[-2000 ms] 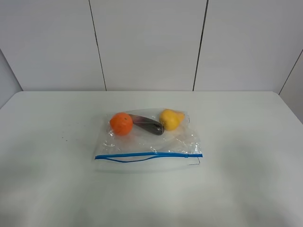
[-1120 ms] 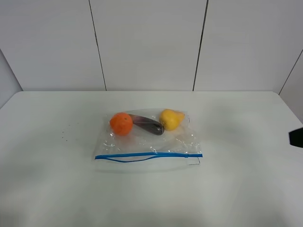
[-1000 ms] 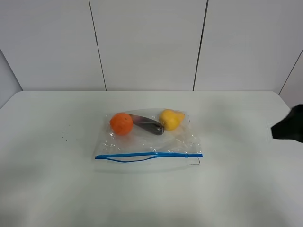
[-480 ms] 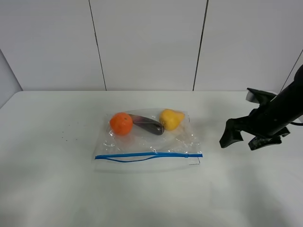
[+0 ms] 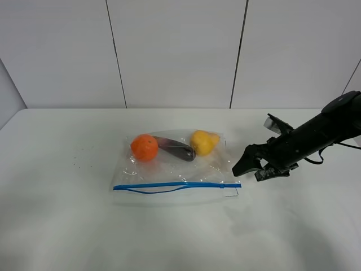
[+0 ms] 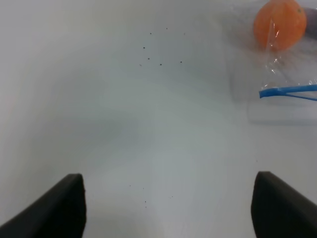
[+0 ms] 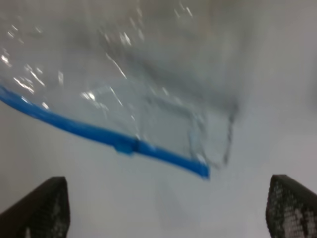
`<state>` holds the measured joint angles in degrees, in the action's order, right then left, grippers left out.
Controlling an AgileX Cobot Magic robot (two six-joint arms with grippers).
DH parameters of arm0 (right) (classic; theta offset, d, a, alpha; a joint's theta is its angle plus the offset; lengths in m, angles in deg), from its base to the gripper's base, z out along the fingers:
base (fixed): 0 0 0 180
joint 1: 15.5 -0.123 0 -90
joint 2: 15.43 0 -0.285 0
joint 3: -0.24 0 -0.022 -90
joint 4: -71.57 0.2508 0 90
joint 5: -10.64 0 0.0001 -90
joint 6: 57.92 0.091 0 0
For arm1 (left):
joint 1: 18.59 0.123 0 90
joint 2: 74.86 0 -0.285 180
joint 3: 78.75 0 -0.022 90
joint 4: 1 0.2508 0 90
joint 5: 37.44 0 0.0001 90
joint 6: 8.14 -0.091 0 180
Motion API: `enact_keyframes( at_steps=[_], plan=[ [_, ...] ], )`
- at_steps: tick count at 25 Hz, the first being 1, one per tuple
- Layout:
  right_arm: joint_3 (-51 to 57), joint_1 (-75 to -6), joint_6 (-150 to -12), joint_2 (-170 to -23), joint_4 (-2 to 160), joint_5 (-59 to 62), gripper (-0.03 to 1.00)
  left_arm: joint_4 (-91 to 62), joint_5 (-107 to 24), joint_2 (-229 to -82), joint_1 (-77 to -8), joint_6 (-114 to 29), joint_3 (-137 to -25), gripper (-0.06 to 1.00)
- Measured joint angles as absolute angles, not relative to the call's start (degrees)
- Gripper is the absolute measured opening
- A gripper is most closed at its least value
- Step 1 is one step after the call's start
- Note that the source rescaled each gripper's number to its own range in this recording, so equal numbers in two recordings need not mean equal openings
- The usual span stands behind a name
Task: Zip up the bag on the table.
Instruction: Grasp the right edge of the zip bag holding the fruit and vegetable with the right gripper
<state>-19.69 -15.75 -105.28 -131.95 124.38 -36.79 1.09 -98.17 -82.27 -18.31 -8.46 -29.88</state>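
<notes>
You have 1 table [image 5: 67, 226], white. Its near edge & right corner are cut off in the exterior high view.

1 bag [image 5: 175, 169] lies flat near the table's middle, w/ the blue seal strip [image 5: 177, 184] on the near side. Along the strip's left half a thin blue line bows away from the thick one.

Only 1 arm shows in the high view. The right gripper [image 5: 251, 172] is close to the bag's right edge, near the strip's end. Its jaws are spread wide w/ nothing between them. I cannot tell if it touches the bag. The right wrist view is blurred.

The left gripper [image 6: 168, 198] shows in its wrist view only, as 2 finger corners. It is spread wide over bare table & holds nothing.

There are 3 items in the bag: 1 orange [image 5: 144, 147], 1 yellow fruit [image 5: 203, 141] & 1 dark purple item [image 5: 177, 150] between them, partly hidden by plastic glare.
</notes>
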Motion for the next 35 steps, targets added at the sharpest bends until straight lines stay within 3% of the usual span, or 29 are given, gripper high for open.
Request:
enact_keyframes(
  at_steps=[14, 18, 23, 25, 35],
  plan=[
    [-14.8, -15.8, -116.0, -142.6, 131.9, -43.2, 0.77, 1.1, -98.2, -82.3, -18.3, -8.5, -29.9, 0.91],
    [-14.7, -15.8, -117.0, -144.0, 133.0, -43.2, 0.65, 1.1, -98.2, -82.3, -18.3, -8.5, -29.9, 0.91],
    [-14.7, -15.8, -117.2, -144.5, 133.0, -43.4, 0.39, 1.1, -98.2, -82.3, -18.3, -8.5, -29.9, 0.91],
    [-14.6, -15.8, -117.2, -144.5, 133.0, -43.4, 0.34, 1.1, -98.2, -82.3, -18.3, -8.5, -29.9, 0.91],
    [-14.6, -15.8, -117.3, -144.5, 133.7, -43.3, 0.31, 1.1, -98.2, -82.3, -18.3, -8.5, -29.9, 0.91]
  ],
)
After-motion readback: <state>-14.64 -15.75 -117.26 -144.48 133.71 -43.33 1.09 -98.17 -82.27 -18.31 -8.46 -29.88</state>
